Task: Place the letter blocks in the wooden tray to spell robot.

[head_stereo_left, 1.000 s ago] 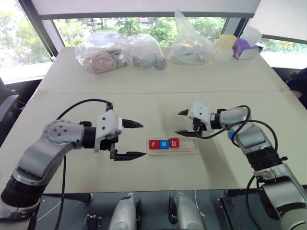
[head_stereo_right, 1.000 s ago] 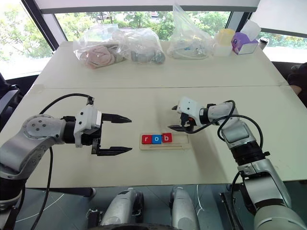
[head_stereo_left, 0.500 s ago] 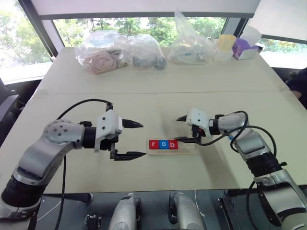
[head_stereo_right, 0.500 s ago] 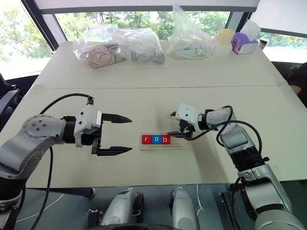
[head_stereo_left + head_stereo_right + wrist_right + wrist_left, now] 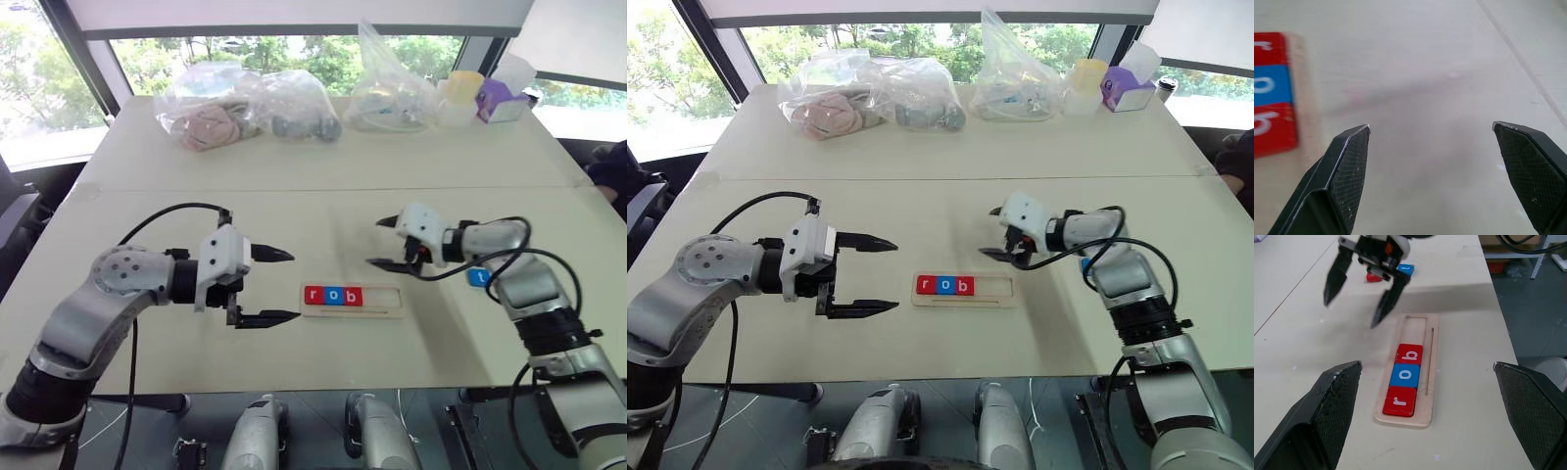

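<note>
My left gripper (image 5: 282, 286) jaws wide, empty, left of wooden tray (image 5: 380, 301). Tray on bench (image 5: 323, 186) holds three letter blocks (image 5: 333, 295): r, o, b. My right gripper (image 5: 383, 243) jaws apart, empty, over bare table near tray's right end. Blue t block (image 5: 478, 277) beside right forearm.

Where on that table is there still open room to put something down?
Bare tabletop lies between the plastic bags and the wooden tray, and along the near edge. The tray's right end sits unfilled beside the letter blocks. The far edge is crowded.
</note>
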Motion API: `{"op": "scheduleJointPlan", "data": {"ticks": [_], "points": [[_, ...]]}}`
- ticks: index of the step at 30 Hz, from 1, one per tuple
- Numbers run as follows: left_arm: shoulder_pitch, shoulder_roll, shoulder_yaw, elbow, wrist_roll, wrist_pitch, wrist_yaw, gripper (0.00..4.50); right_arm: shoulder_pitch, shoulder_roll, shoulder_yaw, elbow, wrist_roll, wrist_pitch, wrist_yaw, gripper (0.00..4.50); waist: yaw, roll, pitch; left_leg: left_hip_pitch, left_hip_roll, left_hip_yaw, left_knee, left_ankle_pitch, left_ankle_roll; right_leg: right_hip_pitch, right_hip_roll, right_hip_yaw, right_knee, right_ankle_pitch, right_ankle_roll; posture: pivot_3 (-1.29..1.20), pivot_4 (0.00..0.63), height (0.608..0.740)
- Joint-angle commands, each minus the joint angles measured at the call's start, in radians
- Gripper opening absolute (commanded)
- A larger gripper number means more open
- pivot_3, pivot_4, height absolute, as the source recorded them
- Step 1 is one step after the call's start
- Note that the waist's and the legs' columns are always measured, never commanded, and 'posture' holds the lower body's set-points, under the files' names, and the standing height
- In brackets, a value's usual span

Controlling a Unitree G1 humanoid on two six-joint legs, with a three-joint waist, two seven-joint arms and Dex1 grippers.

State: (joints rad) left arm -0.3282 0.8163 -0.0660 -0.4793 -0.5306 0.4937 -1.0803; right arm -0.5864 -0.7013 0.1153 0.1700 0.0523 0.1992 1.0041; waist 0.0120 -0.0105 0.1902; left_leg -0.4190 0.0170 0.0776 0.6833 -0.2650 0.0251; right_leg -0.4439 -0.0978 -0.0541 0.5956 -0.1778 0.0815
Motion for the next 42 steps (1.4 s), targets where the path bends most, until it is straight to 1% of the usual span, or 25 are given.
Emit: {"op": "scheduleJointPlan", "data": {"ticks": [1, 4, 8, 10, 12, 15, 22, 31, 32, 33, 34, 36, 38, 42], "points": [[-0.008, -0.006, -0.003, -0.023, 0.009, -0.019, 0.002, 4.50, 0.000, -0.041, -0.087, -0.011, -0.023, 0.031, -0.103, 4.10, -0.001, 0.000, 0.000, 0.000, 0.000, 0.000, 0.000, 0.000, 0.000, 0.000, 0.000, 0.000, 0.000, 0.000, 0.000, 0.00, 0.150, 0.740], [-0.012, -0.014, -0.007, -0.012, 0.014, -0.025, 0.001, 4.50, 0.021, -0.059, -0.137, 0.021, -0.072, 0.096, -0.240, 4.10, -0.002, 0.000, 0.000, 0.000, 0.000, 0.000, 0.000, 0.000, 0.000, 0.000, 0.000, 0.000, 0.000, 0.000, 0.000, 0.00, 0.150, 0.740], [-0.015, -0.027, -0.015, -0.007, 0.024, -0.028, 0.001, 4.50, 0.095, -0.042, -0.198, -0.063, -0.048, 0.285, -0.320, 4.10, 0.000, 0.000, 0.000, 0.000, 0.000, 0.000, 0.000, 0.000, 0.000, 0.000, 0.000, 0.000, 0.000, 0.000, 0.000, 0.00, 0.150, 0.740], [-0.020, -0.033, -0.018, 0.000, 0.029, -0.030, -0.002, 4.50, 0.139, 0.004, -0.242, -0.153, -0.025, 0.441, -0.384, 4.10, -0.001, 0.000, 0.000, 0.000, 0.000, 0.000, 0.000, 0.000, 0.000, 0.000, 0.000, 0.000, 0.000, 0.000, 0.000, 0.00, 0.150, 0.740], [-0.023, -0.037, -0.021, 0.004, 0.032, -0.033, -0.006, 4.50, 0.162, 0.042, -0.276, -0.207, -0.017, 0.542, -0.444, 4.10, -0.006, 0.000, 0.000, 0.000, 0.001, 0.000, 0.000, 0.000, 0.000, 0.000, 0.000, 0.000, 0.001, 0.000, 0.000, 0.00, 0.150, 0.740], [-0.035, -0.043, -0.028, 0.016, 0.036, -0.036, -0.011, 4.50, 0.175, 0.083, -0.311, -0.232, -0.017, 0.615, -0.522, 4.10, -0.005, 0.001, -0.001, 0.001, 0.000, 0.000, 0.000, 0.000, 0.000, 0.000, 0.000, 0.000, 0.001, 0.000, 0.000, 0.00, 0.150, 0.740], [-0.056, -0.048, -0.038, 0.037, 0.043, -0.044, -0.022, 4.50, 0.166, 0.139, -0.342, -0.236, 0.028, 0.729, -0.588, 4.10, -0.005, 0.001, -0.001, 0.000, 0.000, 0.000, 0.000, 0.000, 0.000, 0.000, 0.000, 0.000, 0.000, 0.000, 0.000, 0.00, 0.150, 0.740], [-0.048, -0.046, -0.031, 0.024, 0.042, -0.039, -0.019, 4.50, 0.170, 0.188, -0.331, -0.214, 0.071, 0.758, -0.630, 4.10, -0.009, 0.001, -0.001, 0.000, 0.000, -0.001, 0.000, 0.000, 0.000, 0.000, 0.000, 0.000, 0.001, 0.000, 0.000, 0.00, 0.150, 0.740], [-0.048, -0.046, -0.031, 0.023, 0.042, -0.038, -0.018, 4.50, 0.170, 0.188, -0.329, -0.215, 0.074, 0.758, -0.632, 3.71, -0.010, 0.001, -0.001, 0.000, 0.000, -0.001, 0.000, 0.000, 0.000, 0.000, 0.000, 0.000, 0.001, 0.000, 0.000, 0.00, 0.150, 0.740], [-0.046, -0.045, -0.030, 0.020, 0.041, -0.036, -0.017, 4.50, 0.170, 0.189, -0.326, -0.220, 0.079, 0.763, -0.633, 3.53, -0.010, 0.001, -0.001, 0.000, 0.000, -0.001, 0.000, 0.000, 0.000, 0.000, 0.000, 0.000, 0.001, 0.000, 0.000, 0.00, 0.150, 0.740], [-0.043, -0.044, -0.028, 0.017, 0.041, -0.036, -0.016, 4.50, 0.171, 0.190, -0.323, -0.227, 0.084, 0.770, -0.634, 3.20, -0.011, 0.001, -0.001, 0.000, 0.000, -0.001, 0.000, 0.000, 0.000, 0.000, 0.000, 0.000, 0.001, 0.000, 0.000, 0.00, 0.150, 0.740], [-0.041, -0.044, -0.028, 0.015, 0.040, -0.034, -0.013, 4.50, 0.172, 0.191, -0.321, -0.239, 0.095, 0.780, -0.637, 2.10, -0.010, 0.001, -0.001, 0.000, 0.000, -0.001, 0.000, 0.000, 0.000, 0.000, 0.000, 0.000, 0.001, 0.000, 0.000, 0.00, 0.150, 0.740], [-0.039, -0.044, -0.028, 0.014, 0.039, -0.034, -0.012, 4.50, 0.173, 0.188, -0.319, -0.254, 0.104, 0.790, -0.638, 1.15, -0.009, 0.001, -0.001, 0.000, 0.000, -0.001, 0.000, 0.000, 0.000, 0.000, 0.000, 0.000, 0.001, 0.000, 0.000, 0.00, 0.150, 0.740], [-0.039, -0.045, -0.030, 0.016, 0.040, -0.038, -0.013, 4.50, 0.174, 0.186, -0.326, -0.313, 0.121, 0.844, -0.651, 1.14, -0.008, 0.001, -0.001, 0.000, 0.001, -0.001, 0.000, 0.000, 0.000, 0.000, 0.000, 0.000, 0.000, 0.000, 0.000, 0.00, 0.150, 0.740]]}}
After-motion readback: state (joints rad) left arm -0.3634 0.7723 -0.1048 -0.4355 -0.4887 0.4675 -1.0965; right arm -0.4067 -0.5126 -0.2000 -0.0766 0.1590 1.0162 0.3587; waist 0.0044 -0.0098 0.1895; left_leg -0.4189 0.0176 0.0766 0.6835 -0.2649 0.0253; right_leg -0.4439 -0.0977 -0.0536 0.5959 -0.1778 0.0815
